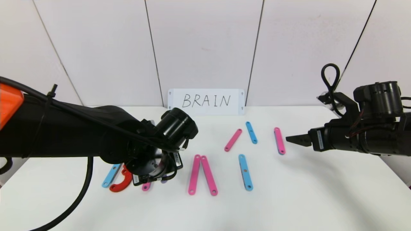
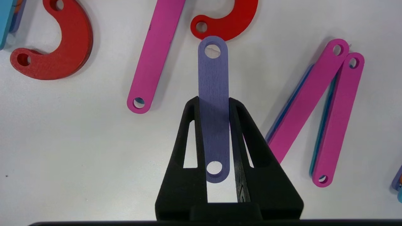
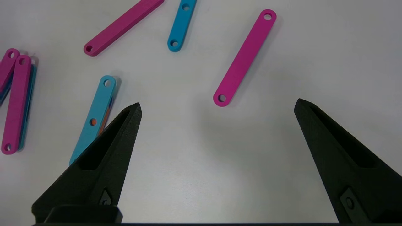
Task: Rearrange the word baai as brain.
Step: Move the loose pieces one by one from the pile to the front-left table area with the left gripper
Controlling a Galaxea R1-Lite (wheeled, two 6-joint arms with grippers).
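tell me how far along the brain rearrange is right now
Well past midway. The A and the I can be read: loose pink and blue bars lie scattered mid-table, and two pink bars form a narrow wedge. In hand: the left gripper is shut on a lilac bar beside the red curves. The right gripper hovers open near a pink bar. Only the end of the R and the N of BRAIN, as on the card, remain.

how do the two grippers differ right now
The left gripper has its jaws shut on the lilac bar; the right gripper is open, holding nothing. The left points down over the red curves; the right slants down beside a pink bar. Both have black jaws.
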